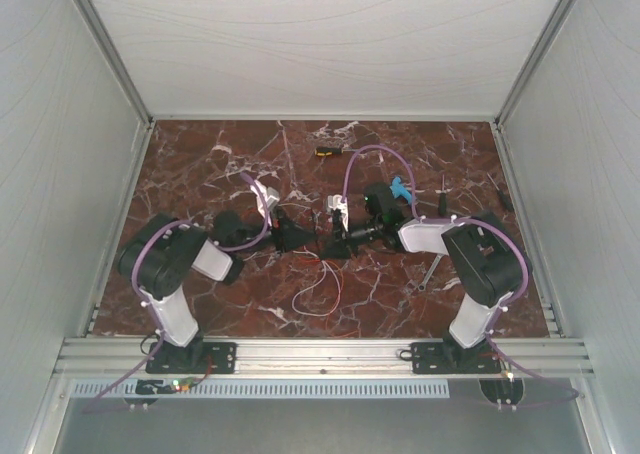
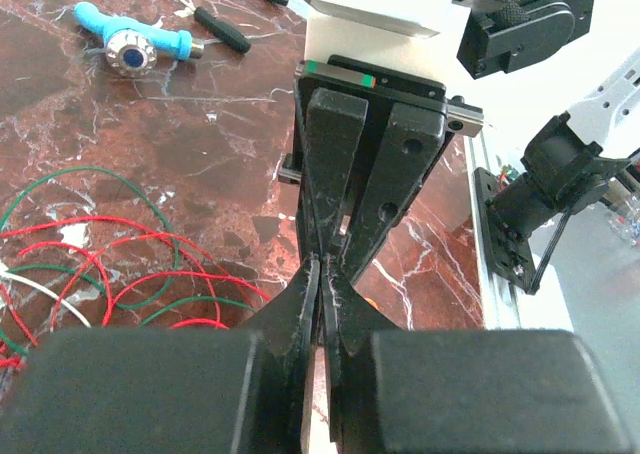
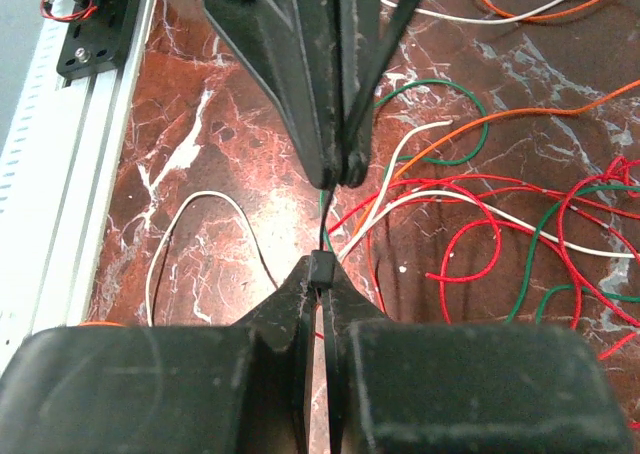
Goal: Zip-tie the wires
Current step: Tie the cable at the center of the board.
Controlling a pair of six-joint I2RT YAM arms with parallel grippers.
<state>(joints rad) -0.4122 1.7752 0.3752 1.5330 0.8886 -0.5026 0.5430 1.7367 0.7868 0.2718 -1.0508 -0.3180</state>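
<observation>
My two grippers meet tip to tip over the middle of the table. The right gripper (image 3: pixel 322 277) is shut on the small square head of the black zip tie (image 3: pixel 321 266). Its thin strip runs up to the left gripper (image 3: pixel 338 174), which is shut on the strip. In the left wrist view the left gripper (image 2: pixel 322 274) faces the right arm's fingers (image 2: pixel 335 154). The wires (image 3: pixel 470 204), red, white, orange and green, lie in loose loops on the marble beside and under the tie. They also show as wires (image 2: pixel 110 264) and wires (image 1: pixel 315 296).
A blue-handled tool (image 2: pixel 135 42) and two black screwdrivers (image 2: pixel 222 29) lie beyond the wires. A small black-and-yellow tool (image 1: pixel 327 152) sits at the back. A metal wrench (image 1: pixel 430 274) lies by the right arm. An aluminium rail (image 1: pixel 320 354) borders the near edge, and white walls enclose the table.
</observation>
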